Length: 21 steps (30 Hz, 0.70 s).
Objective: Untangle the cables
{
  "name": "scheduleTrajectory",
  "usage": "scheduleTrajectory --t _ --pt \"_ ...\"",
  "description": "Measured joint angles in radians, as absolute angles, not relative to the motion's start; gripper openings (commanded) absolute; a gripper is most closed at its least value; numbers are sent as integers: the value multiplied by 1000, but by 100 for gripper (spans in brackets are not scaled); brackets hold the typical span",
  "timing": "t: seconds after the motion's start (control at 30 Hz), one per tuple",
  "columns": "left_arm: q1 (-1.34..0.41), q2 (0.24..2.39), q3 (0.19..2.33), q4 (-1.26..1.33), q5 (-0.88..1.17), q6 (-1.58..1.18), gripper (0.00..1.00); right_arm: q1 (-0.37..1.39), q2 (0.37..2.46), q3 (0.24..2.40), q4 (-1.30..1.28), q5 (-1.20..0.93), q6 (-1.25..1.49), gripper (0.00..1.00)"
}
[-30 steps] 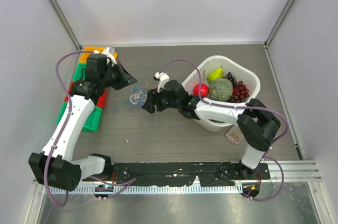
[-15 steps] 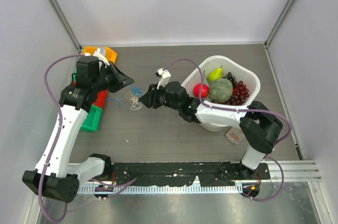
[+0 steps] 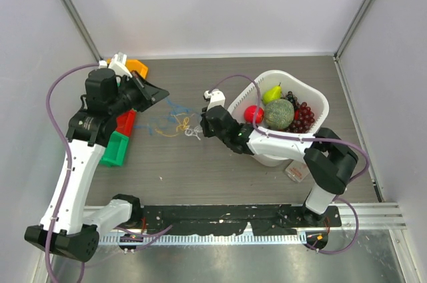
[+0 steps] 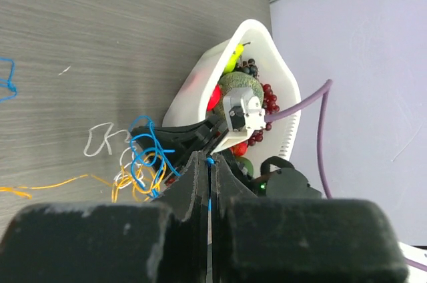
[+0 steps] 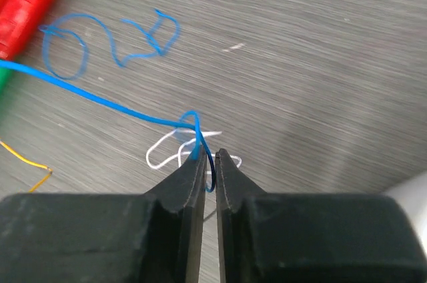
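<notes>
The left gripper (image 4: 208, 161) is clenched. Its jaws are pressed flat together, and a strand of the blue cable (image 4: 142, 149) is pinched at the very tips. Just beyond those tips the blue cable is looped into a small clump with the orange cable (image 4: 137, 177) and the white cable (image 4: 101, 138). The clump is laid on the table (image 4: 100, 23). An orange tail is trailed away to the left of the jaws. Farther ahead, past the clump, a white basket (image 4: 261, 37) filled with fruit is seen.

The right gripper (image 5: 209, 160) is closed down to a thin slit, and a loop of the blue cable is grasped in that slit. From these jaws a straight blue stretch is drawn up and away to their left. White loops are spread on the table just ahead of the tips. An orange end is seen well off to the left. Farther ahead and to the left, a loose blue squiggle is laid near a red block (image 5: 23, 3). Whether the squiggle belongs to the pinched strand cannot be told.

From above, the clump is found between the two sets of jaws, closer to the right ones.
</notes>
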<state>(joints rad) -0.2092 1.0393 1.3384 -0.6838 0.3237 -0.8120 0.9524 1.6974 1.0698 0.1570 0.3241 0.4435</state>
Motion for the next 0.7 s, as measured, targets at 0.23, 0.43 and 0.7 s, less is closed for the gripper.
scheduleTrajectory --t 0.23,0.43,0.7 --pt "-292 1191 1204 -593 359 -825 59 951 1543 1072 -19 332 363 53" --pt "-307 1278 1176 -675 211 -732 88 951 1369 1075 -31 239 329 54" --pt "-248 1337 1180 -726 -143 -624 90 951 1362 1077 -41 146 312 54"
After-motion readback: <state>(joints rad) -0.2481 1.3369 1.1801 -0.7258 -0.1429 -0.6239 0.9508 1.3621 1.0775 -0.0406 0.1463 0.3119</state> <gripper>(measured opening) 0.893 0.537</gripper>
